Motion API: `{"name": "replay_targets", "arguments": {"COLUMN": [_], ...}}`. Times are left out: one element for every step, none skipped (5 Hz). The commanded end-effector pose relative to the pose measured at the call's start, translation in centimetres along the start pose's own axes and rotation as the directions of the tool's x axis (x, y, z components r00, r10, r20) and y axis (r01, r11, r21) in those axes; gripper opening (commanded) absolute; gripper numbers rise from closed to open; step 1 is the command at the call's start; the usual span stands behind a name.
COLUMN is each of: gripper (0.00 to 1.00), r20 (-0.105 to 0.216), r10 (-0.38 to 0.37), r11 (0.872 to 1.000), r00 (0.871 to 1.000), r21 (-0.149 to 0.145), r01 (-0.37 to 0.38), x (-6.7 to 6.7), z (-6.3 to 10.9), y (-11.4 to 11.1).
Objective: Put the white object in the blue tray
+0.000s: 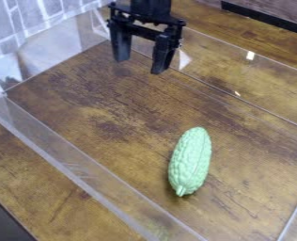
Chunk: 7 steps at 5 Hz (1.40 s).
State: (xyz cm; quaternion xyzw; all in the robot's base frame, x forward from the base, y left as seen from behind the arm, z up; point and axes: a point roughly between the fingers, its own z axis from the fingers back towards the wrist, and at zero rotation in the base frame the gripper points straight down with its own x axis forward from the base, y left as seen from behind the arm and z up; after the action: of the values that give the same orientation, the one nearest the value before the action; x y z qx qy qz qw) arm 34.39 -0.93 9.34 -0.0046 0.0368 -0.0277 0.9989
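The single camera view looks down at an angle on a dark wooden counter (101, 113) with worn, streaked planks; a clear plastic wall (63, 155) runs diagonally across the lower left, and another clear panel (239, 71) crosses the upper right, catching small bright glints of light.

At the top of the view hangs the black claw (141, 55), pointing straight down; its two dark fingers (160, 58) stand wide apart with bare wood showing between them, and it has hold of nothing; the left finger looks a little shorter in the view than the right one; the tips sit over the far part of the counter, though whether they touch the wood I cannot tell.

Lower right of centre lies a pale green bumpy vegetable (189, 161), long and oval like a bitter gourd; it lies flat on the wood with its length running roughly up and down the view, its lower end slightly narrower; it is well apart from the claw, nearer the camera and to the right.

No white object and no blue tray can be made out in this view; the pale green vegetable is the only loose thing on the counter; a light grey patterned surface (20, 28) shows at the upper left, behind the clear wall.
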Motion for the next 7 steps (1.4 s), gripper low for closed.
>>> {"name": "replay_targets", "arguments": {"gripper": [1.0,1.0,1.0,1.0,1.0,1.0,1.0], "r20": [0.076,0.087,0.096,0.102,0.107,0.112,0.117], "r10": [-0.031,-0.054,-0.076,-0.099,-0.121,-0.139,-0.156], "r11": [0.999,0.998,0.997,0.994,0.991,0.988,0.984], "r00": [0.997,0.995,0.992,0.99,0.987,0.984,0.981], "r21": [0.014,0.027,0.041,0.056,0.072,0.085,0.101], "r01": [0.03,0.052,0.072,0.094,0.114,0.13,0.144], "x": [1.4,2.2,2.9,3.7,4.3,5.0,5.8], "z": [1.8,1.6,1.4,1.2,0.9,0.6,0.4], "y": [0.1,0.6,1.0,1.5,2.0,2.3,2.8]}}
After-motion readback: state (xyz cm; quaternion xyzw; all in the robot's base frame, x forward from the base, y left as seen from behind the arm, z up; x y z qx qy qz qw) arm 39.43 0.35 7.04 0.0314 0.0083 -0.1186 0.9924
